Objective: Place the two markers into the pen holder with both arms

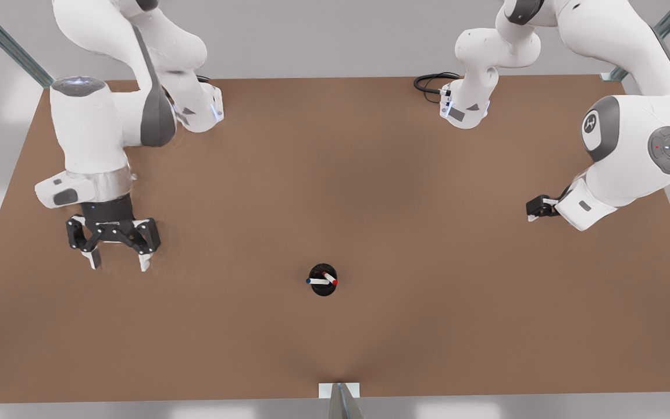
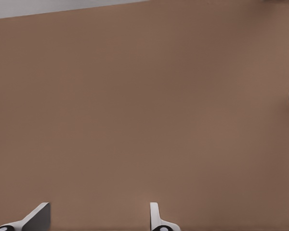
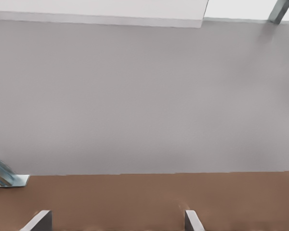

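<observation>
Now both markers (image 1: 323, 280) sit in the pen holder (image 1: 323, 289); left tool (image 1: 118, 263) and right tool (image 3: 118, 222) hang released, well apart.

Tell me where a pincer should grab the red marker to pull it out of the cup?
Probably by its capped top end, coming from above. The red marker leans in the pen holder with its lower part hidden inside, crossing the blue marker, so only the top is free. The left pincer is open and empty.
</observation>
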Controlling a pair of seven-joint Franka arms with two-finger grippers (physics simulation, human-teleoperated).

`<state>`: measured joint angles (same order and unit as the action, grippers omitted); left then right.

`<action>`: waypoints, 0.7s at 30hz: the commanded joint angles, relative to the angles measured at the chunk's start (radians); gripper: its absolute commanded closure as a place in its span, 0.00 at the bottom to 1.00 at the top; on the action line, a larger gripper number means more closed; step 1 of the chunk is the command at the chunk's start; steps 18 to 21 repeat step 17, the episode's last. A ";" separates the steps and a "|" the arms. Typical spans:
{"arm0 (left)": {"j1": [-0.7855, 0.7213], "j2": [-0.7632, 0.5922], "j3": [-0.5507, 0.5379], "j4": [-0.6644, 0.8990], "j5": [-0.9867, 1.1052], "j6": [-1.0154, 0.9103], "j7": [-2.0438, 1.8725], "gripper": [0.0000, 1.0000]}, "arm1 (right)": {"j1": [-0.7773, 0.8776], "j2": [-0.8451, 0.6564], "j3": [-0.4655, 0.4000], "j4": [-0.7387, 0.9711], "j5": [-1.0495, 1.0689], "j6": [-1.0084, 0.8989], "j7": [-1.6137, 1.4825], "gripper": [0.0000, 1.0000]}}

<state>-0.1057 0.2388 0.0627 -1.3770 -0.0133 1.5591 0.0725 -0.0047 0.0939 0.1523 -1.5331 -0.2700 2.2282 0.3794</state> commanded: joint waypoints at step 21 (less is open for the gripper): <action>-0.003 -0.001 0.000 0.001 -0.002 0.001 0.033 0.00 | 0.146 0.118 -0.157 0.240 0.238 -0.677 -0.432 0.00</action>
